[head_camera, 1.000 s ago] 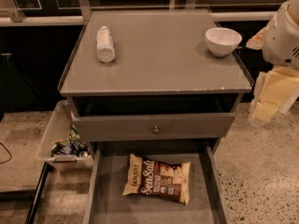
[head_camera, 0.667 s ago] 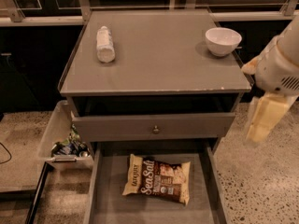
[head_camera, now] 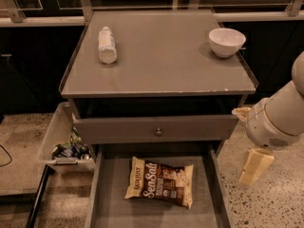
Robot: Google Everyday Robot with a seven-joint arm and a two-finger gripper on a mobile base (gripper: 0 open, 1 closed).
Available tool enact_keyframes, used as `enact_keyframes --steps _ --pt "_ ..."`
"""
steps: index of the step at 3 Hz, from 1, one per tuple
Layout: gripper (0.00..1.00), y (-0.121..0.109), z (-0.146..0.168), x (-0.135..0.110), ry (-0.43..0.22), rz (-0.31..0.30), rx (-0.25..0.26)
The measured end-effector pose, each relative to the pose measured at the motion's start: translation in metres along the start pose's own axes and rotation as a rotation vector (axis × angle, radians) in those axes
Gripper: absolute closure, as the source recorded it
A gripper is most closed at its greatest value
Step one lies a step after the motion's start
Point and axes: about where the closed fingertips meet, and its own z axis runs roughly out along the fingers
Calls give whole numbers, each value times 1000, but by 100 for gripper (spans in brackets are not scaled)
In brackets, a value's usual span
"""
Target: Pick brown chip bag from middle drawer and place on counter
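Note:
The brown chip bag (head_camera: 160, 183) lies flat on the grey floor of the open middle drawer (head_camera: 108, 204), with its "Sea Salt" script facing up. The counter (head_camera: 156, 65) is the grey cabinet top above it. My gripper (head_camera: 254, 167) is cream-coloured and hangs from the white arm (head_camera: 280, 118). It is to the right of the drawer, outside its right wall and over the speckled floor. It is apart from the bag and holds nothing that I can see.
A white plastic bottle (head_camera: 107, 44) lies on the counter's left part and a white bowl (head_camera: 226, 42) stands at its back right. A closed drawer front with a small knob (head_camera: 158, 131) sits above the open drawer. A clear bin with cans (head_camera: 66, 148) stands at the left.
My arm has come down and slightly left, so the gripper has dropped from beside the counter's right edge to beside the open drawer. The bag has not moved.

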Motion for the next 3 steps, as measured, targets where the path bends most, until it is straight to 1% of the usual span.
enact_keyframes --steps 1,2,3 --pt "0 0 0 0 0 0 -1" --pt "0 9 36 5 -29 37 -68" --pt "0 23 92 11 -69 79 -136"
